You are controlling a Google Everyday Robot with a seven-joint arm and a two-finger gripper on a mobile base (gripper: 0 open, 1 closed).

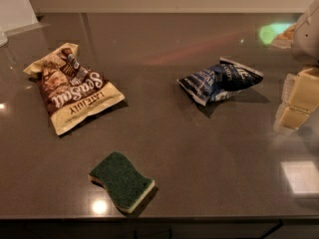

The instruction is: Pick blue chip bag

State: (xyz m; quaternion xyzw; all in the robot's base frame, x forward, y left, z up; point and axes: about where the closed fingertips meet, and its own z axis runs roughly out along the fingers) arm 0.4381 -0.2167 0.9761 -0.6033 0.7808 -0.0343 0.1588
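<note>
The blue chip bag [220,79] is a small dark navy foil bag with white lettering. It lies crumpled on the dark grey countertop [199,148], right of centre. My gripper [295,106] shows at the right edge as cream-coloured blocks under a pale arm housing [308,31]. It hangs well above the counter, a short way to the right of the blue bag and apart from it. It holds nothing that I can see.
A larger brown-and-cream snack bag [74,87] lies at the left. A green sponge with a cream underside [121,181] lies near the front edge of the counter. A pale wall runs along the far edge.
</note>
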